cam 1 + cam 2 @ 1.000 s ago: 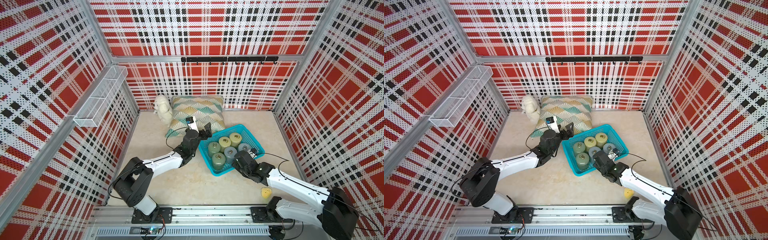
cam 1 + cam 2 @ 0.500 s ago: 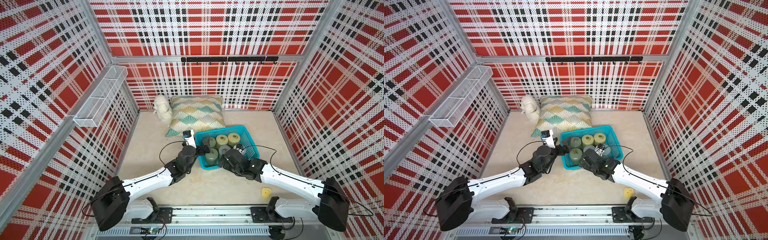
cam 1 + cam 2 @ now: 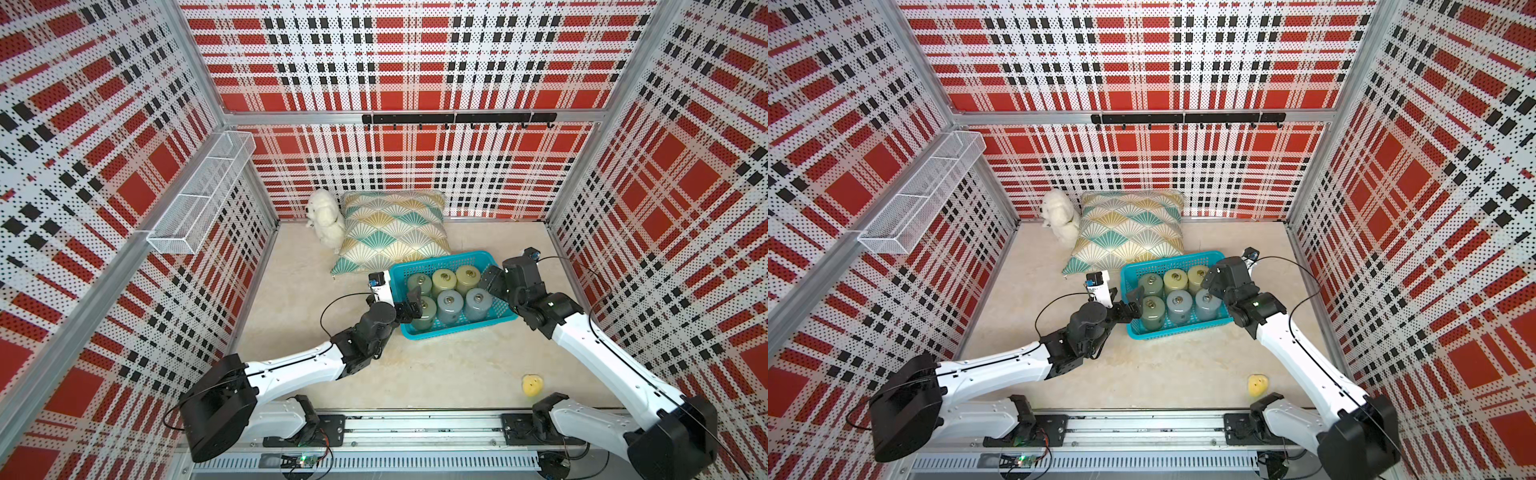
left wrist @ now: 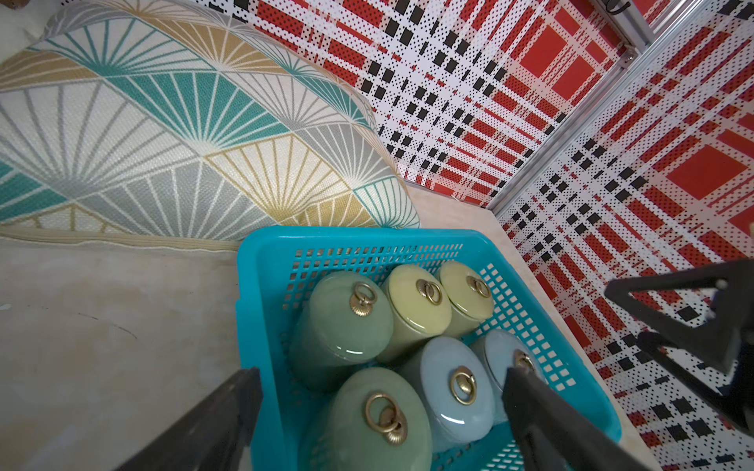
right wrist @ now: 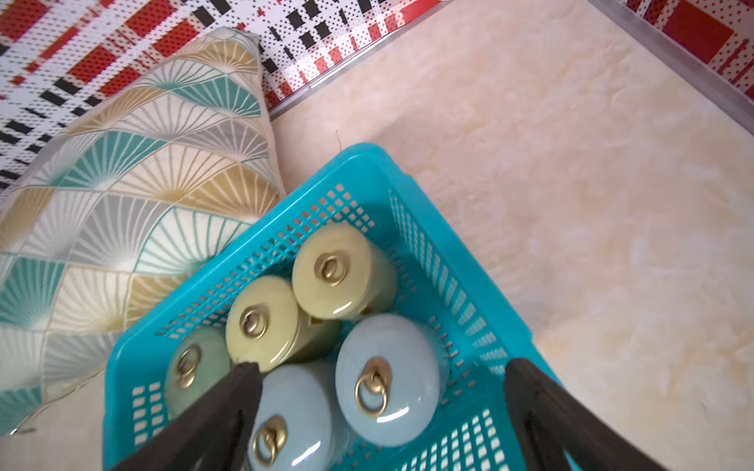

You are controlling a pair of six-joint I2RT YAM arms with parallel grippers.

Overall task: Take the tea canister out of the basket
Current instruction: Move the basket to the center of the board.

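1. Since a second ago: left gripper (image 3: 410,307) has come from the far-left corner of the turquoise perforated plastic basket (image 3: 457,329) to its near-left corner; right gripper (image 3: 487,286) has swung from near rim to right end; basket has turned slightly.
2. Left wall: long white wire-mesh rack (image 3: 199,199).
3. Back left: white plush toy (image 3: 326,218) touching fan-patterned teal-and-gold cushion (image 3: 390,232); cushion's near corner just beside basket's far rim.
4. Left gripper: jaws spread wide, empty. One finger (image 4: 220,420) outside basket's left wall, other (image 4: 546,432) over the blue-grey lids; near dark green glazed canister (image 4: 379,424) between them.
5. Basket on beige marbled tabletop (image 3: 299,291). Six lidded tea canisters (image 3: 419,284) upright inside, two rows of three: dark green pair left, yellow-green pair (image 3: 443,281) far middle/right, blue-grey pair (image 3: 451,304) near middle/right.
6. Right gripper: jaws released wide, empty, above right-hand blue-grey canister (image 5: 387,379); one finger (image 5: 212,424) over the middle canisters, other (image 5: 551,420) at basket's right wall.
7. Front right: small yellow lumpy object (image 3: 532,385) on tabletop, near right arm's base.
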